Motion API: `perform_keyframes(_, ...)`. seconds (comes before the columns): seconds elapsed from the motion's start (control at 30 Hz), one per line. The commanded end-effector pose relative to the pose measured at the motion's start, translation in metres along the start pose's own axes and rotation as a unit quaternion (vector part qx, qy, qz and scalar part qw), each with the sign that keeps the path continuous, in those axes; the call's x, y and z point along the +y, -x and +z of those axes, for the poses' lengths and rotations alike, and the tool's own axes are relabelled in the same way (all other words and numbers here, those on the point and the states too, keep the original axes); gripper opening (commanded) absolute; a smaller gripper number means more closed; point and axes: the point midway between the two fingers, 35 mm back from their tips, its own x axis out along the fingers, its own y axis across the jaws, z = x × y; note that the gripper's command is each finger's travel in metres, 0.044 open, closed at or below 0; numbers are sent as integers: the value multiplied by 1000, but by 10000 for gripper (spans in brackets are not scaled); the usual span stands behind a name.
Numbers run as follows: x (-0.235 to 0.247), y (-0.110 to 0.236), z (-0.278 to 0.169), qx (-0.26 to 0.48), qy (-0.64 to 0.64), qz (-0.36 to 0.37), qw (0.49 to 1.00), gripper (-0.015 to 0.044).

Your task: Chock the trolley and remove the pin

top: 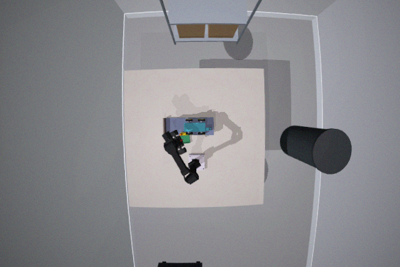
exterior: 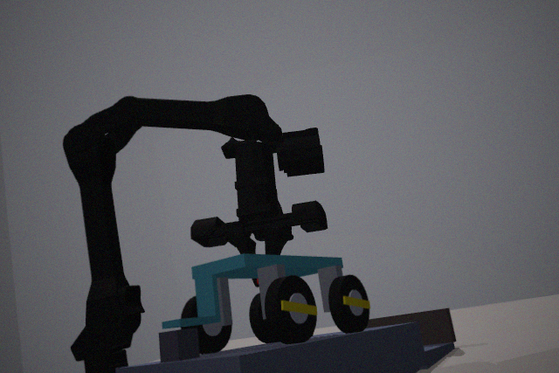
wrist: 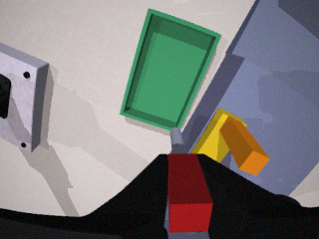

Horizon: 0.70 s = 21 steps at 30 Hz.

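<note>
My gripper (top: 180, 141) (wrist: 180, 161) is shut on the red-headed stop pin (top: 181, 140) (exterior: 258, 282) (wrist: 190, 217). The pin's grey shank points down, its tip showing by the near corner of the green tray (top: 185, 139) (wrist: 135, 70). The tray is empty. The teal trolley (top: 194, 127) (exterior: 298, 263) stands on the blue ramp (top: 175, 124) (exterior: 361, 342) (wrist: 294, 95). The yellow chock (top: 182, 134) (wrist: 213, 138) with its orange handle sits on the ramp, just downhill of a trolley wheel on the tray side. Whether they touch cannot be told.
The arm's pale base plate (top: 202, 164) (wrist: 17, 110) is on the table (top: 225, 95). A dark board (top: 164, 125) (exterior: 424, 326) stands across the ramp's low end. The tray lies close beside the ramp's side. A shelf rack (top: 206, 41) stands beyond the table.
</note>
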Motion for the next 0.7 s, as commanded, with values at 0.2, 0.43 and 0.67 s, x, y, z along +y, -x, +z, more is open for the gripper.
perform_keyframes(0.2,1,1,-2,-16,160,-31,986,0)
perform_keyframes(0.43,2,1,-3,-29,260,-41,964,0)
perform_keyframes(0.67,2,0,-5,-44,361,-51,930,0)
